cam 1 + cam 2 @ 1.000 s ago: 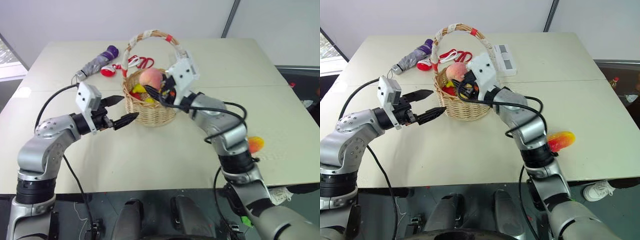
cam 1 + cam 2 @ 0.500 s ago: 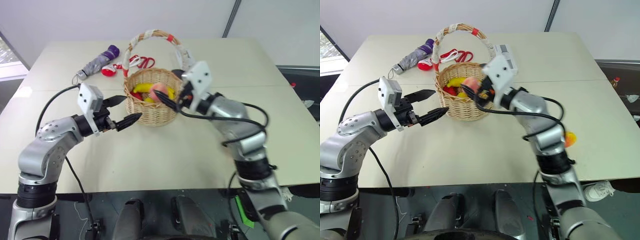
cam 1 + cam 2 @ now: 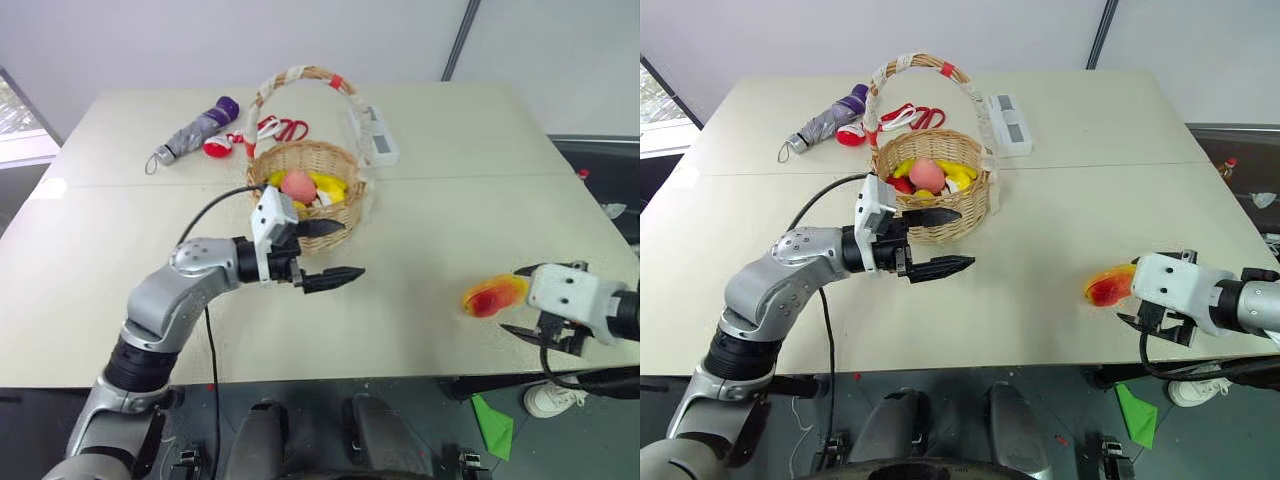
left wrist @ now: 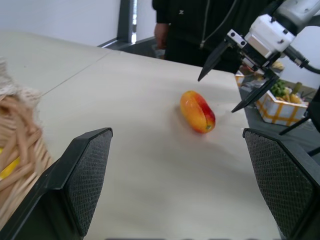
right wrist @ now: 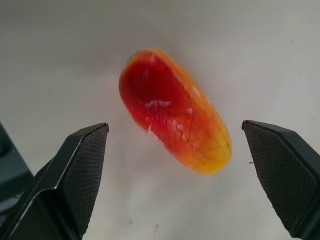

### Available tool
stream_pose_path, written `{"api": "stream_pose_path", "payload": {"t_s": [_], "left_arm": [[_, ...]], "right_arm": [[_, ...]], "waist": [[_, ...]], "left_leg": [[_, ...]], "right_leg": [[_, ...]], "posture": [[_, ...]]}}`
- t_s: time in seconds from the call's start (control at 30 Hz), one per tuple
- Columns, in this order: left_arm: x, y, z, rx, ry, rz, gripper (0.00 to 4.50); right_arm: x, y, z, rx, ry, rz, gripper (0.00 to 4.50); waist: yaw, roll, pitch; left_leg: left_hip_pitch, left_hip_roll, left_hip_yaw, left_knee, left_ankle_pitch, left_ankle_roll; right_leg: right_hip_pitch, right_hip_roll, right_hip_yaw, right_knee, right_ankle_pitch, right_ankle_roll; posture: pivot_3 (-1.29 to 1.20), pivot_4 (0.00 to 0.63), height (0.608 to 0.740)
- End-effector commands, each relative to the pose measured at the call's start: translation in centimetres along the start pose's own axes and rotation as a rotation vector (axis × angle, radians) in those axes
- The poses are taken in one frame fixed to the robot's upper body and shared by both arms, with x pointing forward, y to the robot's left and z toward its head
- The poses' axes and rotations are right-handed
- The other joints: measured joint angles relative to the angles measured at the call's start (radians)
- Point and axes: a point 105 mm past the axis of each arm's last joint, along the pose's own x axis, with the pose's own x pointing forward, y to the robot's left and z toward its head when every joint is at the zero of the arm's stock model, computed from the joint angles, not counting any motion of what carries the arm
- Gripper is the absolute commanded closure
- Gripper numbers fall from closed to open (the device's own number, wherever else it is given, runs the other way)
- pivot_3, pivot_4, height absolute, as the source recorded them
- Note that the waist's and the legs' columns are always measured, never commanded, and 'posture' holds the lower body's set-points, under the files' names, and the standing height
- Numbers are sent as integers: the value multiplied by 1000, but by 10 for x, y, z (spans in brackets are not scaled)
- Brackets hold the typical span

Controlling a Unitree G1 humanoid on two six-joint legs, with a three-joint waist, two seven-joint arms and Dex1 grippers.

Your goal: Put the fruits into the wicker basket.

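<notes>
The wicker basket (image 3: 312, 214) stands mid-table and holds the peach (image 3: 296, 184), a yellow banana (image 3: 328, 185) and other fruit partly hidden under them. The mango (image 3: 490, 297) lies on the table near the right edge. My right gripper (image 3: 511, 299) hovers open just to the right of the mango, its fingers either side of it without touching; the right wrist view shows the mango (image 5: 175, 131) ahead between the fingers. My left gripper (image 3: 352, 249) is open and empty in front of the basket, pointing right toward the mango (image 4: 198, 111).
A folded grey-purple umbrella (image 3: 194, 129), red-handled scissors (image 3: 278, 127) and a white power strip (image 3: 377, 141) lie behind the basket. A person in dark clothes (image 4: 210, 22) stands past the table's right edge, near a box of items (image 4: 276, 102).
My right gripper opened and let the peach drop into the basket, then swung far right and back to the mango. My left gripper moved right, across the basket's front.
</notes>
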Motion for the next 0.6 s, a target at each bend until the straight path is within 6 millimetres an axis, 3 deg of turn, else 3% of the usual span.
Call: {"api": "stream_pose_path", "payload": {"t_s": [0.03, 0.2, 0.37, 0.53, 0.57, 0.6], "left_arm": [[2, -1, 8, 46, -19, -15, 0], [1, -2, 7, 45, -19, -6, 0], [-4, -2, 6, 42, -22, 24, 0], [-8, -2, 10, 24, -52, 48, 0], [-8, -2, 10, 25, -50, 52, 0], [-9, -1, 9, 25, -47, 57, 0]], "right_arm": [[4, -8, -1, -103, 10, -39, 33], [29, -2, -13, -162, 16, -7, 33], [42, -6, -20, -168, 0, -15, 33], [44, -9, -14, -167, -34, -37, 2383], [43, -11, -13, -173, -41, -52, 2696], [43, -14, -9, -178, -51, -71, 2696]], "waist": [[2, 0, 0], [9, 0, 0], [6, 0, 0], [8, 0, 0], [8, 0, 0], [8, 0, 0]], "left_leg": [[0, 0, 0, 0, 0, 0], [-1, 0, 0, 0, 0, 0], [-1, -1, 0, 0, 0, 0], [-1, 0, 0, 0, 0, 0], [-1, 0, 0, 0, 0, 0], [-1, 0, 0, 0, 0, 0]], "right_leg": [[0, 0, 0, 0, 0, 0], [0, -1, 0, -1, 0, 0], [0, -2, 0, -1, 0, 0], [0, -1, 0, -1, 0, 0], [0, -2, 0, -1, 0, 0], [0, -2, 0, -1, 0, 0]], "posture": [[0, 150, 740], [0, 150, 740], [0, 150, 740], [0, 150, 740], [0, 150, 740], [0, 150, 740]]}}
